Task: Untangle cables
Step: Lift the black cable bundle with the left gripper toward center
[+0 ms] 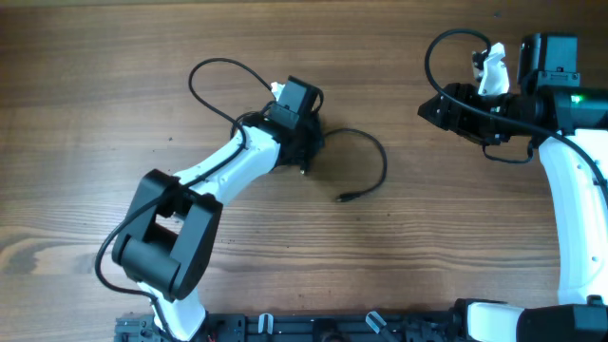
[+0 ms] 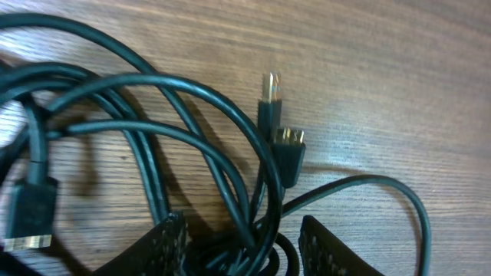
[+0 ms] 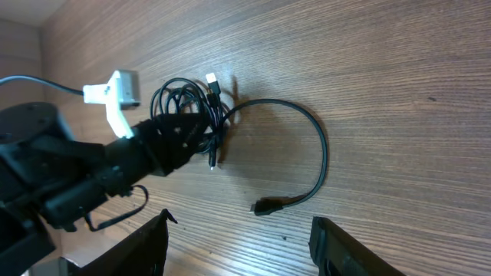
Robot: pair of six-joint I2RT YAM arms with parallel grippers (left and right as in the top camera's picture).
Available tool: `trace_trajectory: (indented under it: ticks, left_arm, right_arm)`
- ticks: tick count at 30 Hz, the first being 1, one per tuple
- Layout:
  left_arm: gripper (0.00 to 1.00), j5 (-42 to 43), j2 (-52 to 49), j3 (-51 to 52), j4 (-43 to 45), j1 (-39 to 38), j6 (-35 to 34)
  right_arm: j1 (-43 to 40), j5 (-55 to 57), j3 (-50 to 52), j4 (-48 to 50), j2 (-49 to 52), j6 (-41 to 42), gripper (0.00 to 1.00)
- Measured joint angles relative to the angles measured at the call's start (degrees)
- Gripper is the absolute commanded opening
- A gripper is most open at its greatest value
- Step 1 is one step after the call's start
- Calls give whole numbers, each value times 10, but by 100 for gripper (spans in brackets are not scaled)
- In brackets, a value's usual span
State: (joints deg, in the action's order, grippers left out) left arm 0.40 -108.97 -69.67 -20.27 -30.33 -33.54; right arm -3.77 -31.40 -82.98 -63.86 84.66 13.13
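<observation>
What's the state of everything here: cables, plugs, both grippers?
Bundle of thin black cables: tangled, coiled together.
Loose black cord: arcs out of the bundle, plug end lying free on wooden table.
Two metal-tipped plugs: unplugged, poking out of the bundle.
Left gripper: fingers apart, bundle strands between them.
Right gripper: fingers apart, empty, clear of the cables.
</observation>
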Motion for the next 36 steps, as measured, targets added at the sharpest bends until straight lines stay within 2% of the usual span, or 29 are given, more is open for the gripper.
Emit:
trace_trajectory:
  ticks: [3, 12, 17, 20, 26, 28, 31, 36]
  left_arm:
    - [48, 1, -17, 0, 6, -14, 0]
    - [29, 1, -27, 0, 17, -30, -2]
    - [23, 1, -33, 0, 19, -30, -2]
    - [4, 1, -36, 0, 25, -31, -3]
    - [4, 14, -36, -2, 27, -34, -2]
    - [4, 59, -28, -7, 22, -27, -4]
    - [4, 153, 20, -19, 19, -6, -45]
    - [4, 348, 149, -52, 46, 78, -170]
  right_arm:
    - [0, 0, 0, 0, 0, 0, 61]
    - [0, 0, 0, 0, 0, 0, 62]
    - [0, 0, 0, 0, 0, 0, 62]
    - [0, 0, 0, 0, 0, 0, 62]
    - [0, 0, 0, 0, 0, 0, 62]
    - [0, 0, 0, 0, 0, 0, 62]
    - [0, 0, 0, 2, 0, 0, 61]
    - [0, -24, 0, 28, 0, -36, 61]
